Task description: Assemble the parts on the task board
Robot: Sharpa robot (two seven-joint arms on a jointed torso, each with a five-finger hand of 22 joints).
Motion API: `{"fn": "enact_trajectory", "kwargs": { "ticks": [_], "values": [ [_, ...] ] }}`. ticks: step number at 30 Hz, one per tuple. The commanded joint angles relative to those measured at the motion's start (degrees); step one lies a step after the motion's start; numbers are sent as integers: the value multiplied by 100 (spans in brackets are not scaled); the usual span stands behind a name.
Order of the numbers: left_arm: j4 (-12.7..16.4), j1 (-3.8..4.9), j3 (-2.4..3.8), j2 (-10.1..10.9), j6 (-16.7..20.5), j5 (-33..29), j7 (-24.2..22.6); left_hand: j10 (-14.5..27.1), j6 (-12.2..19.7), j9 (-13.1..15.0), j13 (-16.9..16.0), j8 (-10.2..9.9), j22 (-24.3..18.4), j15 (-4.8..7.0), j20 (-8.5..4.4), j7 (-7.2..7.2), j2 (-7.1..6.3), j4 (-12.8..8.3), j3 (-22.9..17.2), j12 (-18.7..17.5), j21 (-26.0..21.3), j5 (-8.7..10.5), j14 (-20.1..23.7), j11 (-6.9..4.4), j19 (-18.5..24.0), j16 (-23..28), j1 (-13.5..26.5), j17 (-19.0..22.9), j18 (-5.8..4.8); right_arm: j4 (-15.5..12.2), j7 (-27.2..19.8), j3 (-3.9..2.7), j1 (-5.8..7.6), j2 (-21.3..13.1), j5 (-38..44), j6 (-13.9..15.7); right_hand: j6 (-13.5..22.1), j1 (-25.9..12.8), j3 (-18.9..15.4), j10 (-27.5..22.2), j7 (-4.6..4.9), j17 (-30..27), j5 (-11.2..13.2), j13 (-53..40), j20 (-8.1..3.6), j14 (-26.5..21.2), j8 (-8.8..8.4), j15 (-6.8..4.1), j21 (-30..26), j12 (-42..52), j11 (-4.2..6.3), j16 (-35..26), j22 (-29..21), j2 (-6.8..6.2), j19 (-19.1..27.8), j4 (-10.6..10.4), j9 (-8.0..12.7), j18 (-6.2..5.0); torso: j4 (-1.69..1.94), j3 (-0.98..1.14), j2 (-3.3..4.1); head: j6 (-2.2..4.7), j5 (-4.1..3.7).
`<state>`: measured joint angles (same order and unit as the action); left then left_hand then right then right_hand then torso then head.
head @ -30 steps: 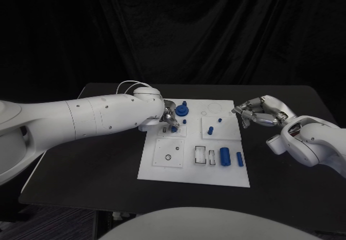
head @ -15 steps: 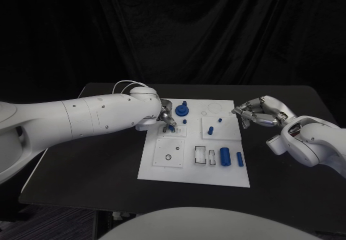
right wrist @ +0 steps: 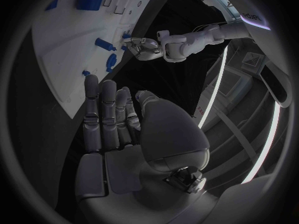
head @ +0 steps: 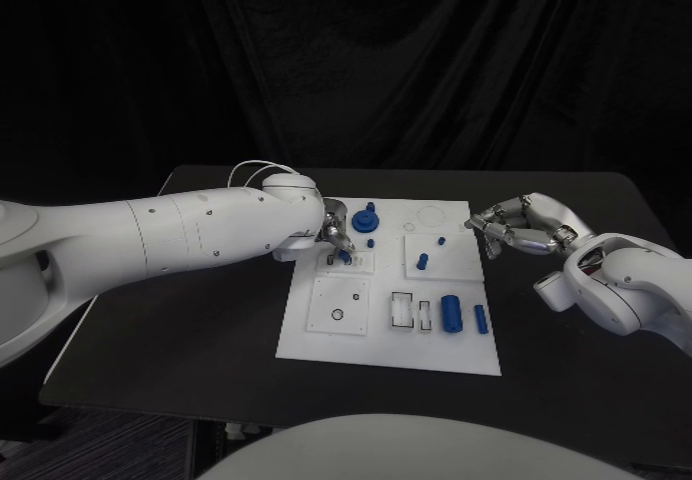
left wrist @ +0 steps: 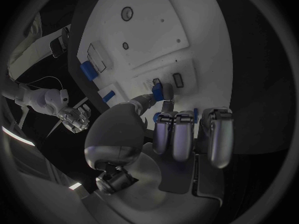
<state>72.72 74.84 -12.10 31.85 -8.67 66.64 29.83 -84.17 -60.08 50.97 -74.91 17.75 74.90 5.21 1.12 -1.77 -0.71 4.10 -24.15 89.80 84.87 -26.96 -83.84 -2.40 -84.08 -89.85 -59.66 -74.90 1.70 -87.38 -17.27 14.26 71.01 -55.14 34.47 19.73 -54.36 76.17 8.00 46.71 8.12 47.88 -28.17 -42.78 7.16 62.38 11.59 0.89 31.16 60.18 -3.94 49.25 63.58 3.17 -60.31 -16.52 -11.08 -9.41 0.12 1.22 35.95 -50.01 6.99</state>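
The white task board [head: 389, 340] lies mid-table. My left hand [head: 335, 238] hovers low over its far left tile and pinches a small blue part [head: 345, 258] between thumb and finger. In the left wrist view that part [left wrist: 157, 89] sits just above two small slots of the board [left wrist: 143, 30]. My right hand [head: 519, 230] hangs beside the board's far right edge, fingers apart, holding nothing; the right wrist view shows its palm [right wrist: 115, 119] bare. A round blue part [head: 365, 217], a blue peg [head: 421, 262], a blue cylinder [head: 450, 312] and a short blue bar [head: 479, 319] rest on the board.
Bare black table [head: 188, 330] surrounds the board on all sides. My thick left forearm [head: 173, 240] reaches in over the table's left half. A black curtain closes off the far side.
My left hand has shifted very slightly over the far left tile, the small blue part still pinched in it. The right hand has stayed put.
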Motion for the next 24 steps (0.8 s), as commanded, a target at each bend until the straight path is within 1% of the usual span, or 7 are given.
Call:
{"fn": "enact_trajectory", "kwargs": {
  "ticks": [1,10,15,19,24],
  "values": [
    [20,-16,2,1,-9,21,-29,-583,12,8,-1509,-37,521,26,-14,42,23,9,-43,20,-31,35,-616,-15,-9,-15,56,-1510,78,4,99,-4,-16,1,19,-52,27,38,-7,0,-15,-9,-14,11,3,-33,35,6,-26,1,-21,-32,-7,32,-20,-9,-3,-99,-2,2,0,1,-1],
    [54,-22,2,8,-8,21,-18,-583,12,11,-1509,-42,519,24,-13,40,28,14,-54,20,-34,48,-616,-14,-7,-15,75,-1510,78,12,108,-4,-16,11,19,-60,27,38,-7,0,-15,-10,-14,11,3,-34,35,6,-27,1,-21,-32,-7,32,-20,-9,-3,-99,-2,5,-6,1,10],
    [93,-27,2,27,0,21,-21,-583,12,12,-1509,-44,505,23,-12,39,31,15,-60,20,-42,53,-616,-13,1,-15,81,-1510,82,20,115,-4,-17,12,19,-72,18,37,-9,-3,-18,-14,-14,15,4,-37,43,7,-31,2,-20,-33,-8,31,-19,-7,-5,-99,0,2,-2,1,22],
    [114,-32,2,44,29,21,-26,-583,13,13,-1509,-46,496,23,-12,39,33,15,-63,20,-47,56,-616,-13,7,-15,84,-1510,84,32,118,-4,-18,11,19,-79,18,37,-9,-3,-18,-14,-14,15,4,-37,43,7,-31,2,-20,-33,-8,31,-19,-7,-5,-99,-4,4,-2,1,33],
    [126,-37,2,63,67,21,-39,-583,15,13,-1509,-48,483,23,-11,39,34,14,-69,20,-55,58,-616,-13,15,-15,85,-1510,87,40,122,-4,-21,18,19,-86,18,37,-9,-3,-18,-14,-14,15,4,-37,43,7,-31,2,-20,-33,-8,31,-19,-7,-5,-99,-1,2,-1,1,37]
  ]
}}
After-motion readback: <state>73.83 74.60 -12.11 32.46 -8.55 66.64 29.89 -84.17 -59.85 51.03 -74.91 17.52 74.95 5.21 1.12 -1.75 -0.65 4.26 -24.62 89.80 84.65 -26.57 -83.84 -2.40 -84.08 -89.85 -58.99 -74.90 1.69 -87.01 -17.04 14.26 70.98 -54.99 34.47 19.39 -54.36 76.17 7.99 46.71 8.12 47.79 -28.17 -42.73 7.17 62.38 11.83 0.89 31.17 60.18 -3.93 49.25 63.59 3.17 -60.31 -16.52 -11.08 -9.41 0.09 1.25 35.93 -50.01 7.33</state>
